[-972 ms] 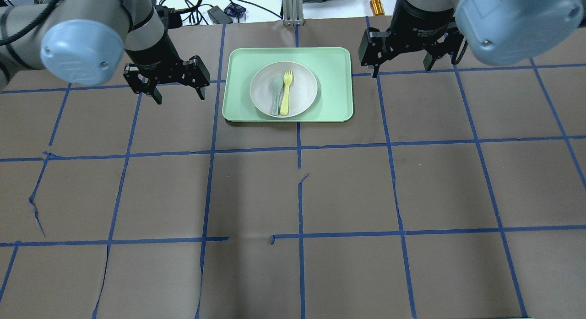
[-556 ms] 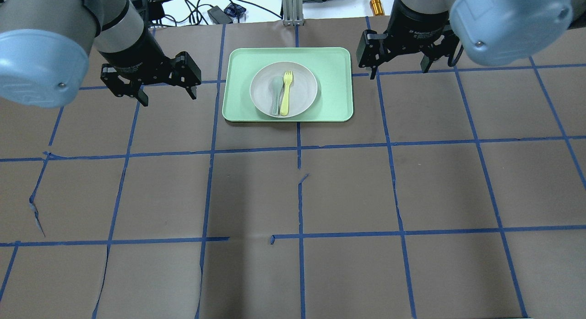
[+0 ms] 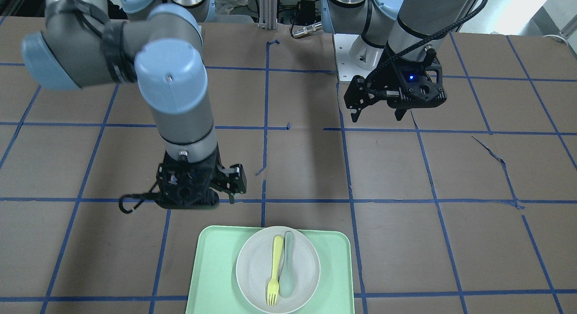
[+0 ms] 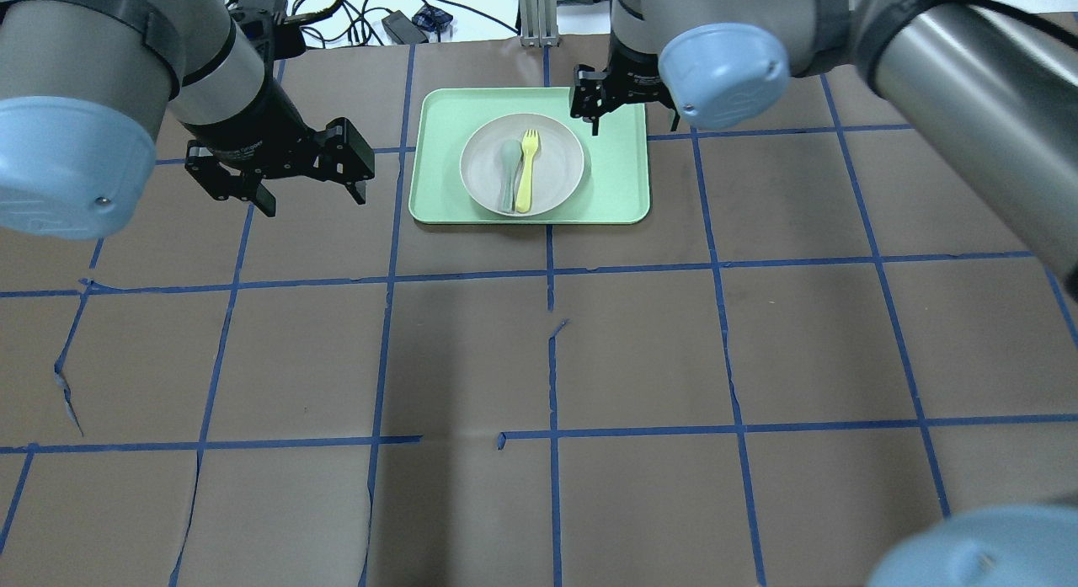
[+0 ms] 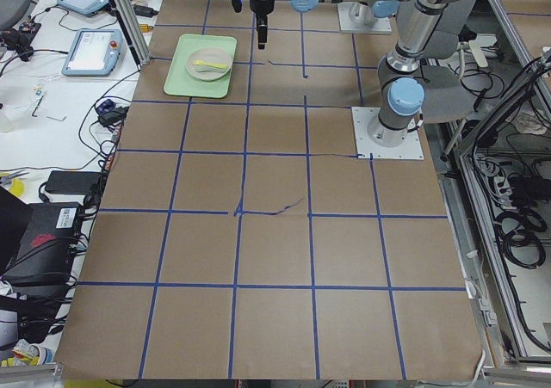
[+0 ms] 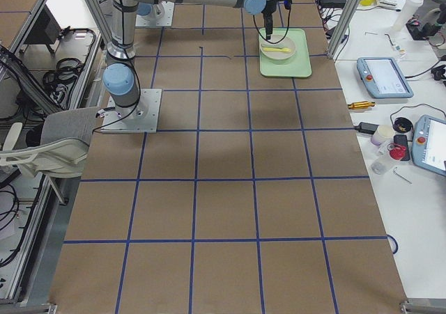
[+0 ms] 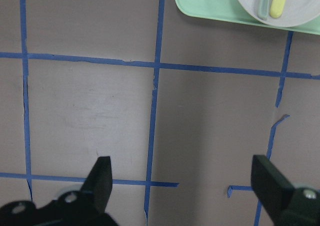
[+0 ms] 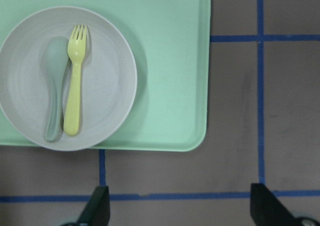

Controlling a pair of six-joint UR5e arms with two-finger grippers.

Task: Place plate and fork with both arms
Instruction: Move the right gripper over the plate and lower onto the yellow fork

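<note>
**Two grippers apart, nothing gripped yet**

In the right wrist view, the black two-finger right gripper (image 8: 180,213) is holding its fingers (image 8: 98,207) wide apart, with nothing between them. It is hanging over the brown paper just outside the rectangular mint-green plastic tray (image 8: 170,75). The round off-white shallow plate (image 8: 107,70) is sitting on this tray. The slim pale-yellow plastic fork (image 8: 75,80) is lying on the plate, just beside a grey-green plastic spoon (image 8: 54,85).

In the left wrist view, the black two-finger left gripper (image 7: 184,186) is also showing spread, empty fingers. The plate (image 7: 300,8) is appearing only in the far corner, well apart from it.

In the overhead view, the right gripper (image 4: 632,120) is hovering at the tray's corner, near the plate's rim. The left gripper (image 4: 312,195) is waiting beside the tray, over bare paper.

In the front-facing view, both grippers are hanging clear of the table.

To my judgement, the approach is going on and no pick has begun. The next move is asking the right gripper to shift over the fork or the plate's rim, then descend without catching the spoon.
</note>
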